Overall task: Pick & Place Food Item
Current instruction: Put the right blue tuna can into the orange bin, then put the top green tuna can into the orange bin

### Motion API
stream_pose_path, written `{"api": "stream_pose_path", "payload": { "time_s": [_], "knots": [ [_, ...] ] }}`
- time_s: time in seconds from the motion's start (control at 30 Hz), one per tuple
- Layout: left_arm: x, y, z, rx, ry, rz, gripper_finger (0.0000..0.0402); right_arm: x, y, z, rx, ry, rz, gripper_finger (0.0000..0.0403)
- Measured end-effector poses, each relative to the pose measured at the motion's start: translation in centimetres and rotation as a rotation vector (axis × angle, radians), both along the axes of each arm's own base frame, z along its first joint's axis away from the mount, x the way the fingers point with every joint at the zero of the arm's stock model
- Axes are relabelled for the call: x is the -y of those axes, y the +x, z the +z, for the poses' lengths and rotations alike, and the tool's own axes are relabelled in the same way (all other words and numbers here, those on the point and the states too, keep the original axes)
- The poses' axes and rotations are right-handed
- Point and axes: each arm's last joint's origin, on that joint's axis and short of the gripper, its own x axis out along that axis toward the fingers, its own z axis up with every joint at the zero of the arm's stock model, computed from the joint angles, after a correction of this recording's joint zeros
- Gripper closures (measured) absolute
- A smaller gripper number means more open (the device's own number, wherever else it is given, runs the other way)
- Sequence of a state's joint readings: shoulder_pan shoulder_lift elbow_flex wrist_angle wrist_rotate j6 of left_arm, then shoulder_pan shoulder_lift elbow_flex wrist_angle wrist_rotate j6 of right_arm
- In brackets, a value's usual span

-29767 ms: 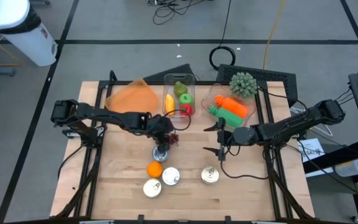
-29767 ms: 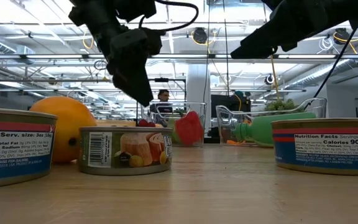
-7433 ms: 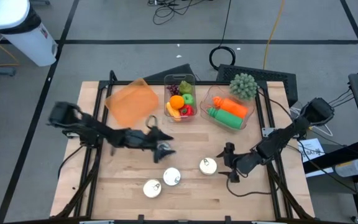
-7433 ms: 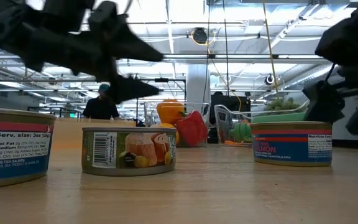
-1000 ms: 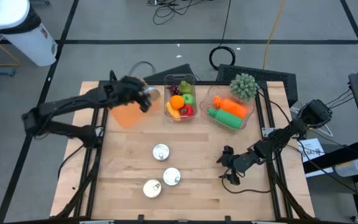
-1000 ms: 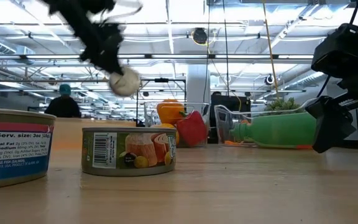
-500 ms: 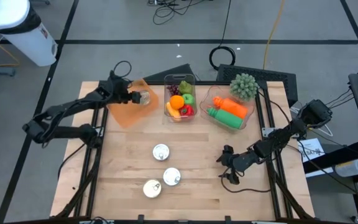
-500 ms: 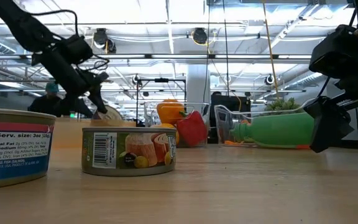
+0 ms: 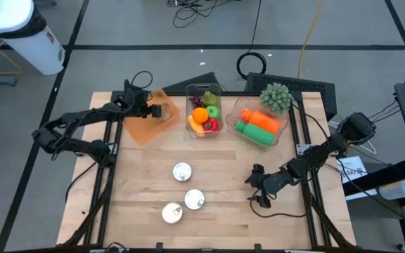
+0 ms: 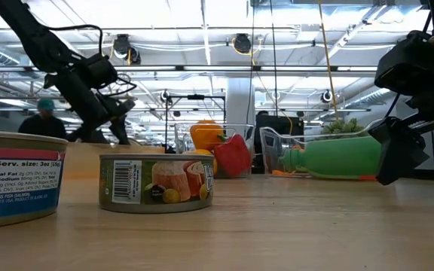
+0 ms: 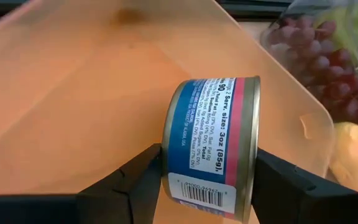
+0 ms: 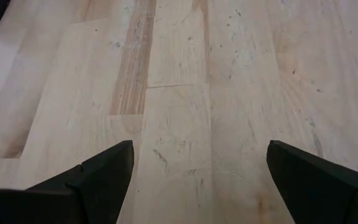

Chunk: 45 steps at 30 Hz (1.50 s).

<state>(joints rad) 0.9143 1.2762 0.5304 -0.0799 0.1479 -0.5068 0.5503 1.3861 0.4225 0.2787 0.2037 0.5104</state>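
Left wrist view puts the left end effector (image 11: 207,180) pinching a small fish can (image 11: 213,146) by its two flat ends, with the can lying on its side over the orange tray (image 11: 73,93). From the high view, that tray (image 9: 145,121) sits at the back left of the counter (image 9: 216,225), beside a clear tub of fruit (image 9: 203,112). The can looks rigid, compact and fairly dense, with smooth metal that could slip or roll once let go; gripping across the flat lids, as here, seems the safest hold. Three more cans (image 9: 181,171) wait mid-counter. The right end effector (image 9: 256,186) rests low at the counter's right, fingers spread and empty.
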Motion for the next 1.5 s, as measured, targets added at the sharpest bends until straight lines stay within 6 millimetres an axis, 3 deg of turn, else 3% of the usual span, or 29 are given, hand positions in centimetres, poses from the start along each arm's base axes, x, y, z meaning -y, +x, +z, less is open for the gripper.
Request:
{"api": "stream_pose_path", "payload": {
  "time_s": [0.53, 0.7, 0.83, 1.0, 1.17, 1.27, 1.5],
  "knots": [
    [-0.1, -0.2, 0.0, -0.037, 0.022, -0.010, 0.0053, 0.0, 0.0, 0.0, 0.000, 0.001, 0.000, 0.0055],
    [-0.2, 0.0, 2.0, -0.009, 0.066, -0.062, 0.0037, 0.0, 0.0, 0.0, -0.001, 0.002, 0.000, 0.0055],
    [0.6, 0.4, 4.7, 0.058, 0.093, -0.165, 0.0041, 0.0, 0.0, 0.0, 0.000, 0.002, 0.000, 0.0055],
    [3.4, 1.3, 7.8, 0.141, 0.149, -0.315, 0.0053, 0.1, 0.0, 0.0, 0.000, 0.001, -0.003, 0.0055],
    [7.5, 3.3, 9.0, 0.217, 0.133, -0.479, 0.0056, 0.2, 0.1, 0.0, 0.000, -0.001, -0.011, 0.0055],
    [10.5, 4.7, 8.4, 0.222, 0.083, -0.589, 0.0052, 0.2, 0.1, 0.0, -0.001, -0.001, -0.010, 0.0055],
    [16.7, 8.0, 4.8, 0.128, -0.017, -0.874, 0.0055, 0.2, 0.1, 0.0, 0.000, -0.001, -0.011, 0.0055]
  ]
}}
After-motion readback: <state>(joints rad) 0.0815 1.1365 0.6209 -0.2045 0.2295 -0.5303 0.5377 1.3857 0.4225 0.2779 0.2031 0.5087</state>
